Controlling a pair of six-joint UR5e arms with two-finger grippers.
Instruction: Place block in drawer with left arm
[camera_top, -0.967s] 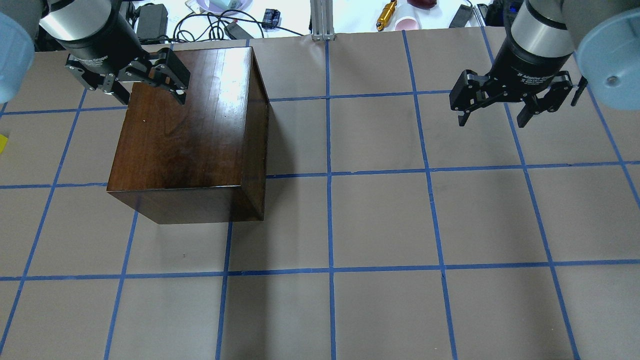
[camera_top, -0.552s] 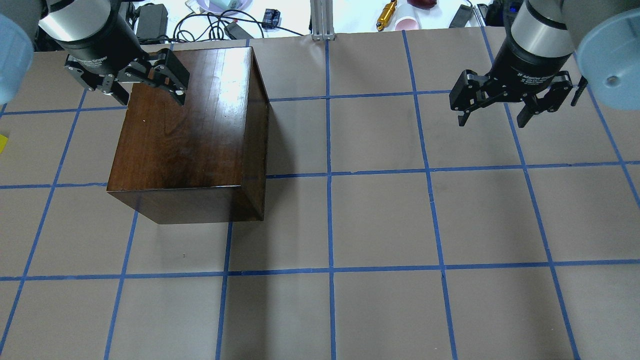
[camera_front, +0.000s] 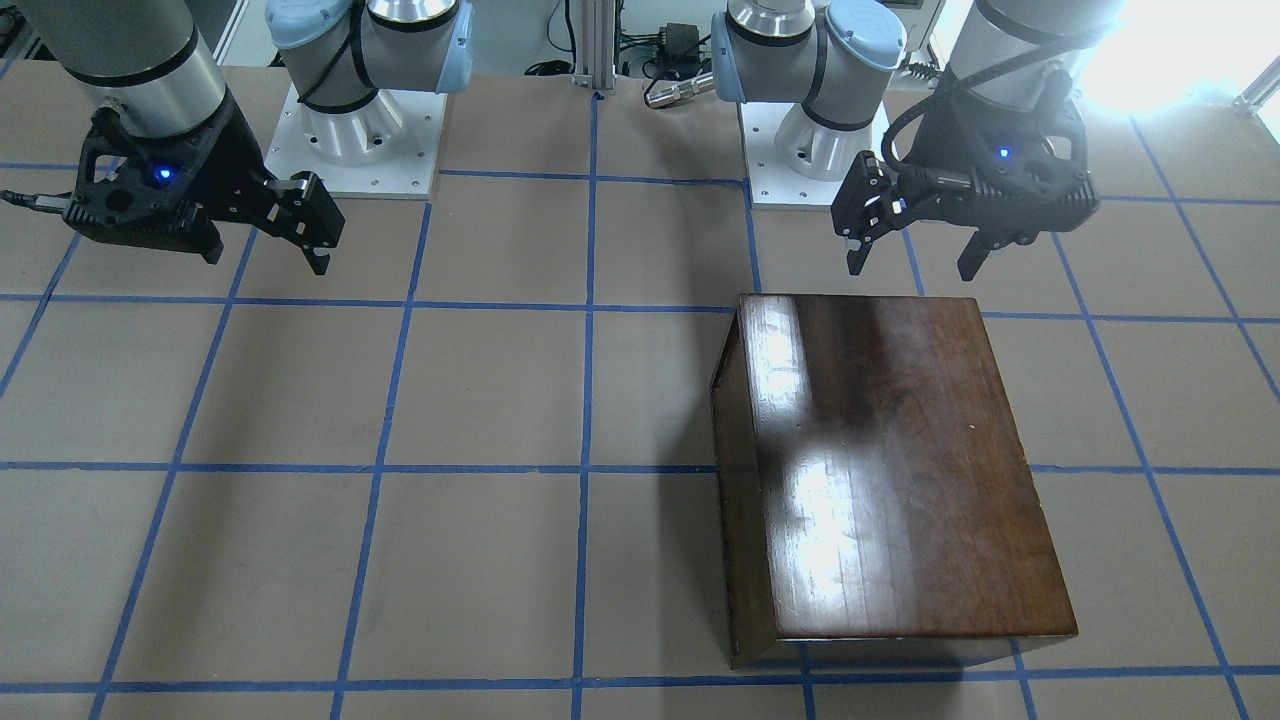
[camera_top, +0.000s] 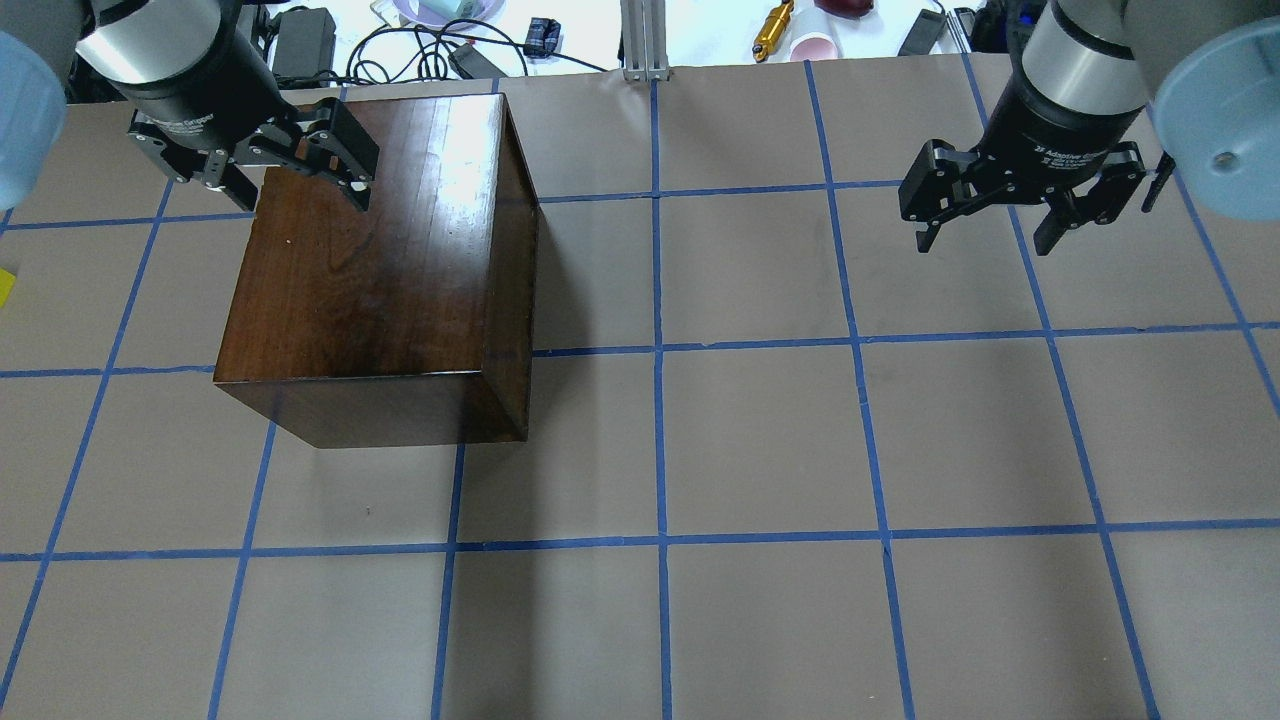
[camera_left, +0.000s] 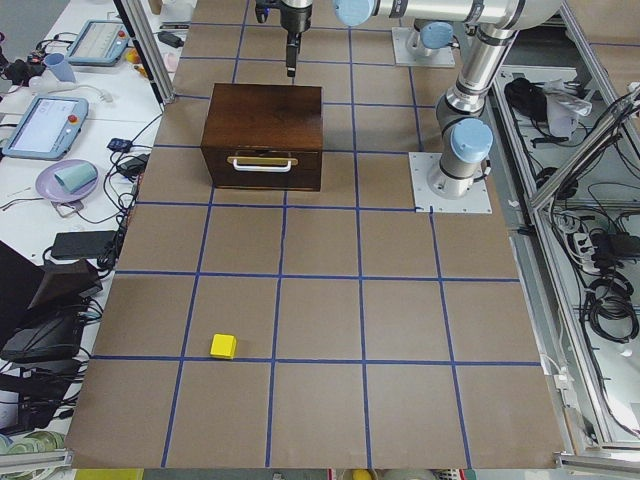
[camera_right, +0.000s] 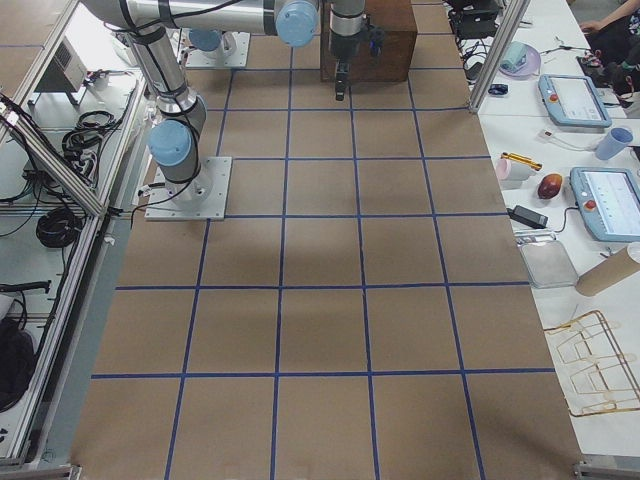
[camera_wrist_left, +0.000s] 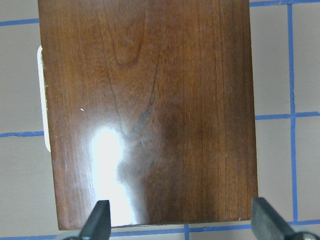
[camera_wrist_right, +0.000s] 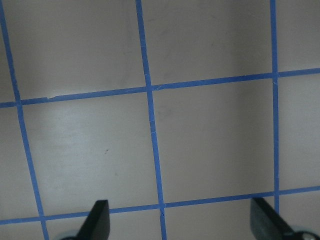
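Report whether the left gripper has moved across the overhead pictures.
No, not noticeably. The left gripper hangs open over the same far left corner of the cabinet as a second ago, with at most a tiny shift.

Robotics lab: blue-taped grid table (camera_left: 320, 330), teach pendants (camera_left: 45, 122) on bench (camera_left: 100, 120) beyond left gripper (camera_top: 300, 195), cable bundles (camera_left: 610, 300).

Lettering you can read:
none on the right gripper (camera_top: 985, 240); same on the left gripper (camera_top: 298, 195)
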